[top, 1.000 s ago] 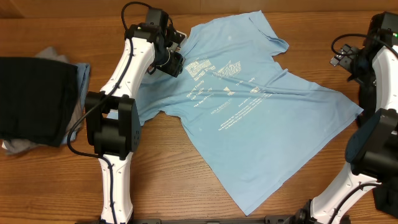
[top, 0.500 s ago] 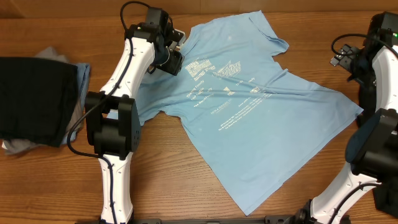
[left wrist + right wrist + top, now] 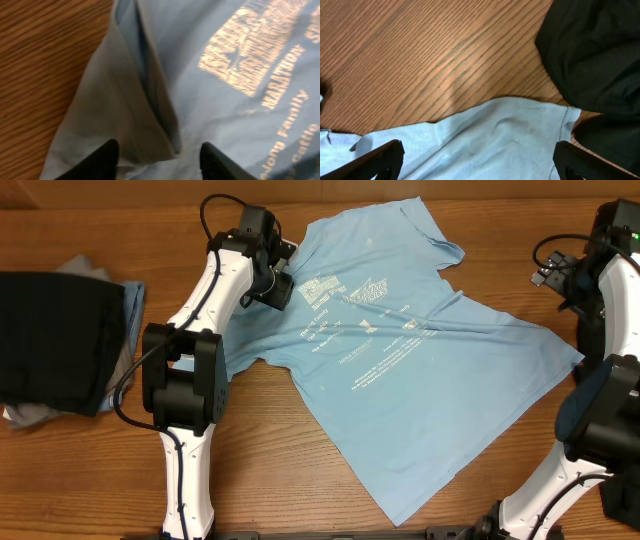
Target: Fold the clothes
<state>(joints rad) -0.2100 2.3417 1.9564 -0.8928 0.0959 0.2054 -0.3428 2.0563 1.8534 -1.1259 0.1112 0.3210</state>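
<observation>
A light sky-blue T-shirt (image 3: 400,350) lies spread flat on the wooden table, pale lettering facing up. My left gripper (image 3: 277,284) hangs low over its neckline at the upper left. In the left wrist view the ribbed collar (image 3: 145,100) forms a raised fold that runs down between the two dark fingertips. The left gripper (image 3: 159,160) stands open astride that fold, with cloth in the gap and no pinch showing. My right gripper (image 3: 480,159) is wide open above an edge of the blue shirt (image 3: 495,135). In the overhead view it (image 3: 560,278) sits at the far right.
A pile of other clothes lies at the table's left edge: a black shirt (image 3: 50,340) on top, grey and blue cloth (image 3: 125,305) under it. A dark mass (image 3: 595,50) fills the right wrist view's upper right. Bare wood (image 3: 280,460) lies in front of the shirt.
My left gripper has come down a little over the collar, and its fingers have drawn somewhat closer. The right arm and the shirt have not moved.
</observation>
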